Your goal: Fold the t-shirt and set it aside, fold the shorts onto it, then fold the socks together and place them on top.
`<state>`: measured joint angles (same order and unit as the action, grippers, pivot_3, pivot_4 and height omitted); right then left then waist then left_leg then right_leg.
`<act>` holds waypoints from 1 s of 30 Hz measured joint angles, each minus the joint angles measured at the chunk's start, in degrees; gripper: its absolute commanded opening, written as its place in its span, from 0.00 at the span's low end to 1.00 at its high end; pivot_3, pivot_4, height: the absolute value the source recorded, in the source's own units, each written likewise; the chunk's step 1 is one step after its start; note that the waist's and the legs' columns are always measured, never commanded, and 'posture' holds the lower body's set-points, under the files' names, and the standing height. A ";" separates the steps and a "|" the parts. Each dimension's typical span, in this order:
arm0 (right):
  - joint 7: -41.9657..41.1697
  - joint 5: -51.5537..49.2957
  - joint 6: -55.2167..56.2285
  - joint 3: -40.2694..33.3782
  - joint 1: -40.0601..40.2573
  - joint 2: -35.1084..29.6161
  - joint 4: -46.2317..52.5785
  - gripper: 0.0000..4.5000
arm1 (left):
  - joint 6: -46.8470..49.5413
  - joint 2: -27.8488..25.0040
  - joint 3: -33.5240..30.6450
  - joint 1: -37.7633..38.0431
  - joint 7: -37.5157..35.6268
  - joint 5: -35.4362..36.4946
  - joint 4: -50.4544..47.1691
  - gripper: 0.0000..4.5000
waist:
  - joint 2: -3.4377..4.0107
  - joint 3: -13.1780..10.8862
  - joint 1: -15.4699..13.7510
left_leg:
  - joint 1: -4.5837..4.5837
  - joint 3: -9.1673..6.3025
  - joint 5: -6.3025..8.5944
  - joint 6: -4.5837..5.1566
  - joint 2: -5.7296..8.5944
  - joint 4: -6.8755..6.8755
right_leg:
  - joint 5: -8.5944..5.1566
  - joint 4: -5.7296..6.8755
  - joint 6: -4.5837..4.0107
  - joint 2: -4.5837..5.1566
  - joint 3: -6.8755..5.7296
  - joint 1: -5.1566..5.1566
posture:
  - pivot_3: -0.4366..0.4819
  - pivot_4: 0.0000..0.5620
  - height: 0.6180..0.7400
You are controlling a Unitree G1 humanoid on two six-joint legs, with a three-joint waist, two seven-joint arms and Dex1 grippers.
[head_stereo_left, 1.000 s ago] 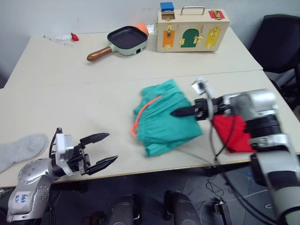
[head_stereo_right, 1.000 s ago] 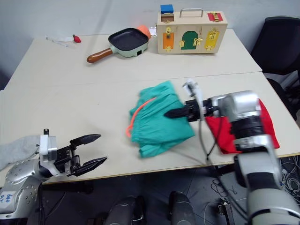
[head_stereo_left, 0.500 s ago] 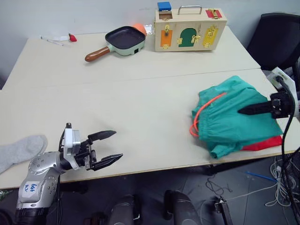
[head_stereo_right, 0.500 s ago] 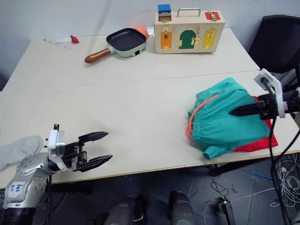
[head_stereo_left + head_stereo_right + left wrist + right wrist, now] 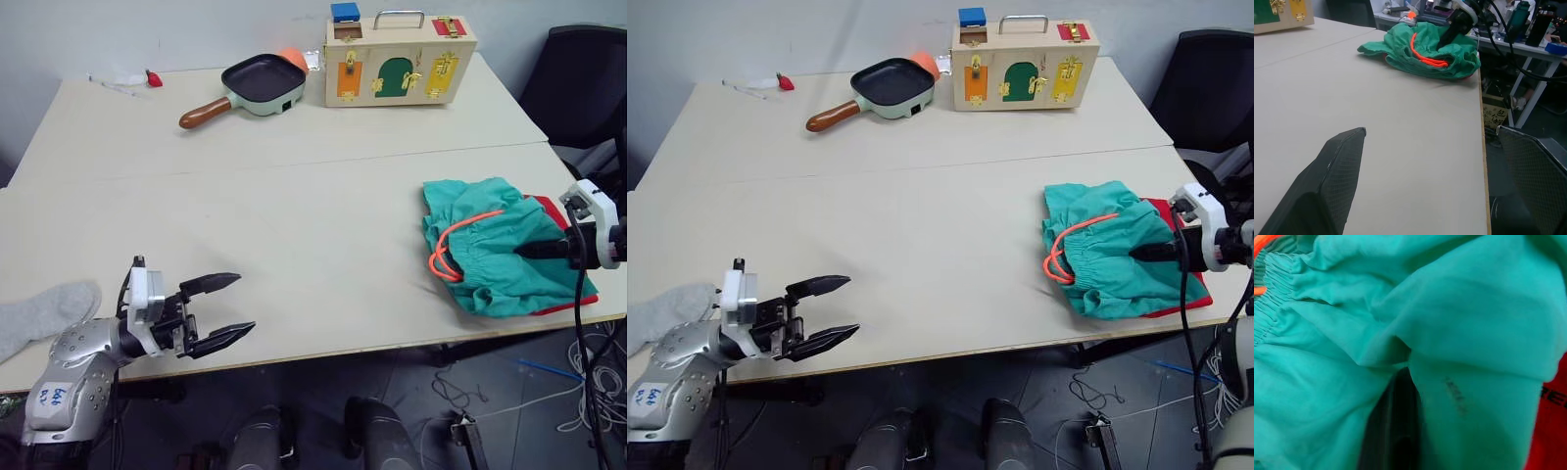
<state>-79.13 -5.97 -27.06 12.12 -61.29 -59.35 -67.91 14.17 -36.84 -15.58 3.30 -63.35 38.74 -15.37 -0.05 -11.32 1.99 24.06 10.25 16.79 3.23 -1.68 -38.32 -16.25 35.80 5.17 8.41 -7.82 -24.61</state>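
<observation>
Shorts: the teal shorts (image 5: 505, 259) lie bunched at the right edge of the desk (image 5: 294, 225), orange drawstring (image 5: 453, 245) looping on the side toward the desk's middle
T-shirt: the red t-shirt (image 5: 568, 299) lies under the shorts, only a rim showing at the near and right edges
Right pincer: the right pincer (image 5: 539, 250) is buried in the shorts' fabric; it is opening to let go, with cloth wrapped round the dark fingers (image 5: 1393, 431)
Left pincer: the left pincer (image 5: 227, 305) hovers at the near desk edge, its fingers apart, holding nothing, well apart from the clothes
Sock: a grey sock (image 5: 44, 311) lies at the near left edge, just beside the left arm
Far side: a frying pan (image 5: 250, 86) and a wooden latch box (image 5: 400, 59)
</observation>
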 measured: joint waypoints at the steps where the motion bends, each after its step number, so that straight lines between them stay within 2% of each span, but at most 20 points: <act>1: -0.13 0.09 2.02 -1.30 0.80 -0.78 0.36 0.44 | 0.27 -0.20 -0.28 0.16 0.00 0.28 -0.21 1.00 | 0.00 0.00 -0.20 | 0.01 -0.01 0.00 0.00 0.00 -0.03 | 0.00 0.00 0.00 0.00 -0.01 0.01 | 0.48 0.27 1.00; 7: -2.58 -0.67 20.20 -9.13 7.88 -7.37 7.06 0.92 | 2.00 -1.76 -3.70 2.09 0.70 0.98 -0.51 1.00 | 0.04 -0.02 -0.25 | -0.02 0.00 0.00 0.00 0.01 -0.05 | 0.02 0.01 0.03 -0.03 0.01 0.05 | 0.48 0.27 1.00; 10: -2.46 -5.41 24.78 -15.95 12.89 -6.05 16.00 0.92 | 2.25 -2.15 -5.67 3.20 1.26 1.44 -0.98 1.00 | 0.02 -0.01 0.58 | -0.36 0.09 -0.01 -0.07 -0.08 0.03 | 0.02 0.05 0.03 -0.07 0.08 0.26 | 0.48 0.27 1.00; 13: -1.58 -12.12 24.11 -20.93 23.64 0.52 33.12 0.92 | 1.81 -2.18 -7.79 5.01 1.92 1.33 -0.78 1.00 | -0.04 0.00 1.08 | -1.01 0.02 0.06 -0.21 -0.21 0.25 | -0.02 -0.12 -0.02 -0.12 0.01 0.88 | 0.48 0.27 1.00; 15: 0.80 -14.17 23.21 -21.33 29.09 5.39 42.05 0.92 | 0.93 -2.15 -9.21 6.11 2.49 0.99 -0.35 1.00 | -0.03 -0.01 0.95 | -0.99 -0.03 0.08 -0.23 -0.19 0.25 | -0.02 -0.08 -0.03 -0.10 0.00 0.88 | 0.48 0.27 1.00; 17: 6.44 -14.28 21.68 -20.81 32.87 10.48 50.41 1.00 | -0.31 -1.94 -11.74 8.00 3.48 0.30 0.35 1.00 | 0.02 -0.03 0.83 | -0.96 -0.03 0.09 -0.22 -0.13 0.25 | -0.02 -0.02 -0.03 -0.01 0.02 0.81 | 0.48 0.27 1.00; 20: 13.30 -14.28 16.88 -16.70 37.05 16.19 64.98 1.00 | -2.69 -1.22 -17.94 12.64 5.43 -0.83 1.08 1.00 | 0.01 -0.02 0.77 | -0.89 -0.07 0.22 -0.41 -0.13 0.27 | -0.02 -0.04 -0.03 0.02 0.03 0.72 | 0.48 0.27 1.00; 26: 17.16 -16.37 11.86 -14.48 38.33 21.72 70.73 1.00 | -5.47 1.57 -27.51 23.11 6.66 -1.18 5.78 1.00 | -0.18 0.06 0.11 | -0.84 -0.18 0.52 -0.34 -0.06 0.28 | -0.02 -0.28 -0.03 0.08 -0.05 0.90 | 0.48 0.27 1.00; 27: 17.20 -16.60 11.85 -14.07 38.72 22.76 71.04 1.00 | -5.89 2.28 -29.27 24.32 7.11 -1.18 6.96 1.00 | -0.02 0.00 0.22 | -0.83 -1.16 0.41 -0.08 0.26 0.45 | 0.00 -0.77 0.04 0.30 -1.07 1.72 | 0.48 0.27 1.00; 29: 17.27 -16.77 11.86 -12.34 39.42 24.56 71.52 1.00 | -6.59 2.93 -32.03 25.52 8.53 -1.18 8.67 1.00 | 0.00 -0.02 0.93 | -0.82 -3.00 -0.07 0.34 1.03 0.99 | -0.07 -0.90 0.34 0.94 -2.97 2.71 | 0.48 0.27 1.00; 30: 17.42 -16.80 11.87 -11.77 39.39 25.69 72.03 1.00 | -6.77 3.27 -33.14 26.08 9.41 -1.18 9.61 1.00 | 0.01 -0.02 1.14 | -0.81 -3.95 -0.55 0.68 1.73 1.29 | -0.30 -0.79 0.75 1.10 -3.57 3.06 | 0.48 0.27 1.00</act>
<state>-61.71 -22.77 -15.19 0.35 -21.90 -33.66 4.12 7.40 -33.57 -48.72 29.39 -53.93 37.56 -5.77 -0.04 -11.35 3.13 23.25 6.31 16.24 3.91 0.06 -37.04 -16.55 35.01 5.93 9.51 -11.39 -21.55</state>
